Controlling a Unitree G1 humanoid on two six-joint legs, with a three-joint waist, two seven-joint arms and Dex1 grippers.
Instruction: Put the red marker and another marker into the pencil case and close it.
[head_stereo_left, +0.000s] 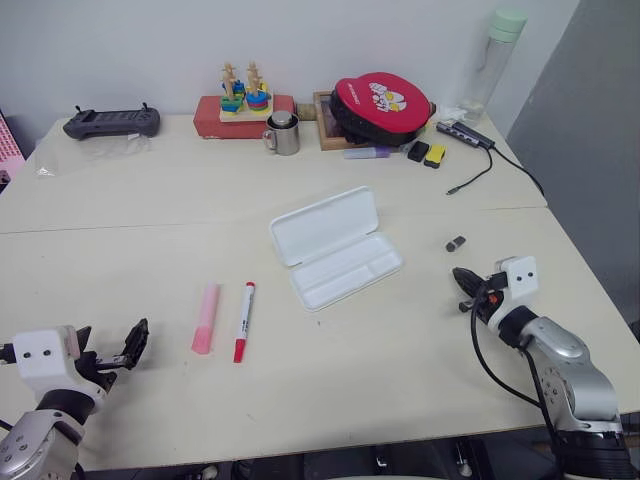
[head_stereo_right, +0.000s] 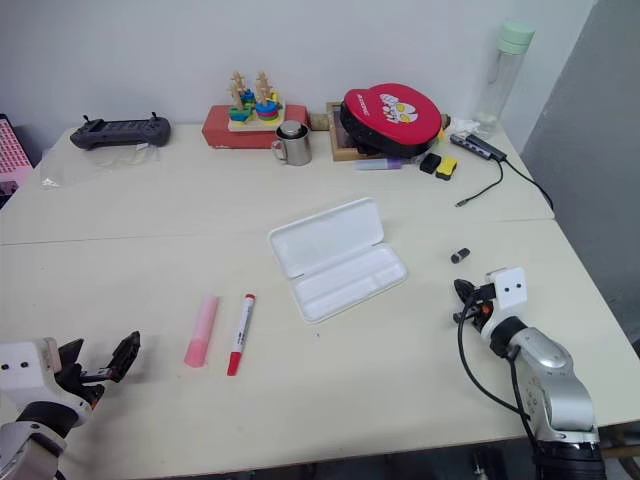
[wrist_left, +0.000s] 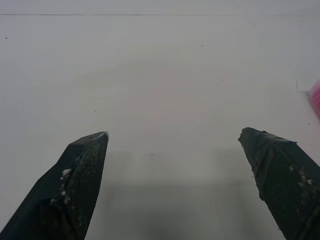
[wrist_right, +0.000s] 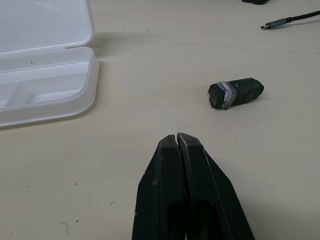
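Left eye view: case (head_stereo_left: 335, 247) lies open mid-table; pink marker (head_stereo_left: 205, 318) and red marker (head_stereo_left: 243, 321) lie side by side near the wide-spread, empty left gripper (head_stereo_left: 108, 352). Right gripper (wrist_right: 178, 139) is pressed closed, empty.

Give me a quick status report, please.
Left tool open, right tool shut, both empty. Red marker, pink highlighter on table. Pencil case open. Nothing obstructing.
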